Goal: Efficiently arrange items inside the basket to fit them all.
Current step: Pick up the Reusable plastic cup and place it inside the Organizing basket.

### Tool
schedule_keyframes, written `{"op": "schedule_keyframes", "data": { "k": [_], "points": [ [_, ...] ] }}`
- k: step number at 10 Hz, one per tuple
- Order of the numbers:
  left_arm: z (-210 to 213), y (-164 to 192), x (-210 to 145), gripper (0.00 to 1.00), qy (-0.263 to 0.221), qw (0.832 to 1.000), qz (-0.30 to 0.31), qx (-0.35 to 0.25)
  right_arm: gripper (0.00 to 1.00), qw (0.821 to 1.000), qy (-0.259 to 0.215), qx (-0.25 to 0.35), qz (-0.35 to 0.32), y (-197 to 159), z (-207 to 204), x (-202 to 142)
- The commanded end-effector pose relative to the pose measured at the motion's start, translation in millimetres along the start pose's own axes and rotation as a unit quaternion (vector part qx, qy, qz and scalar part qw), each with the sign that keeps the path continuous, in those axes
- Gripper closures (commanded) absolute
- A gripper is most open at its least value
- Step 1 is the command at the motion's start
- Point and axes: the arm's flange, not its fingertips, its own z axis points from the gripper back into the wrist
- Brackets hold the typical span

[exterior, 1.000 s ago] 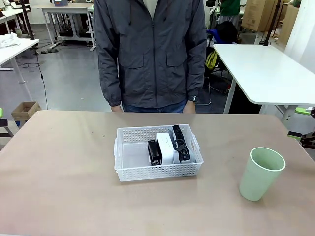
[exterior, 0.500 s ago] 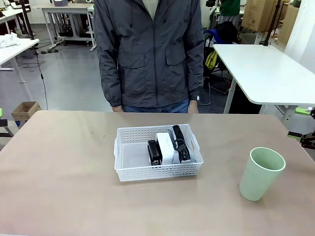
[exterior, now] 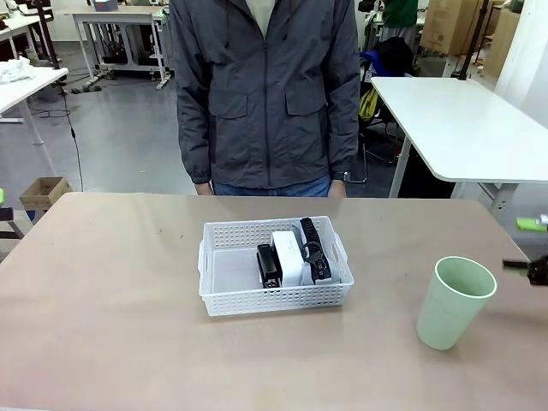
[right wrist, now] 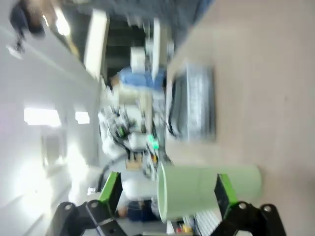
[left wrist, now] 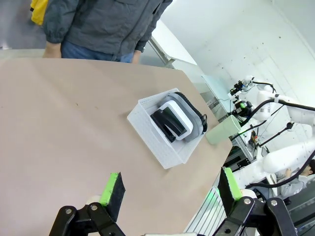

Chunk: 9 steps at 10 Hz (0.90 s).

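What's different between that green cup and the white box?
The green cup stands on the bare table, outside the basket; the white box sits inside it. The cup is round, tapered and open-topped; the box is rectangular. The cup stands alone; the box sits close beside a black stapler. Both are plain and pale.

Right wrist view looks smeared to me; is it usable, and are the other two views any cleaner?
Right wrist view: motion-blurred throughout, the pale green cup and the basket smeared but recognisable, the left part washed out by bright light. Front view: sharp and evenly lit, only soft shadows on the table. Left wrist view: sharp, the scene tilted, the background bright white.
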Motion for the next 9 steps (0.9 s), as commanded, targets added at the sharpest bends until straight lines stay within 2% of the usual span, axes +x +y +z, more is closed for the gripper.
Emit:
{"op": "schedule_keyframes", "data": {
  "k": [1, 2, 3, 4, 5, 6, 9],
  "points": [
    [1, -3, 2, 0.0, -0.008, 1.0, 0.003, -0.006, 0.0, 0.988, 0.128, -0.044, 0.074, -10, 21, -7],
    [1, -3, 2, 0.0, -0.008, 1.0, 0.003, -0.006, 0.0, 0.974, 0.191, -0.076, 0.1, -16, 20, -16],
    [1, -3, 2, 0.0, -0.008, 1.0, 0.003, -0.006, 0.0, 0.96, 0.228, -0.109, 0.122, -22, 16, -22],
    [1, -3, 2, 0.0, -0.008, 1.0, 0.003, -0.006, 0.0, 0.954, 0.245, -0.115, 0.131, -26, 11, -24],
    [1, -3, 2, 0.0, -0.008, 1.0, 0.003, -0.006, 0.0, 0.958, 0.234, -0.101, 0.133, -27, 6, -21],
    [1, -3, 2, 0.0, -0.008, 1.0, 0.003, -0.006, 0.0, 0.963, 0.231, -0.109, 0.089, -20, 14, -25],
    [1, -3, 2, 0.0, -0.008, 1.0, 0.003, -0.006, 0.0, 0.959, 0.241, -0.111, 0.104, -23, 11, -25]
  ]
}}
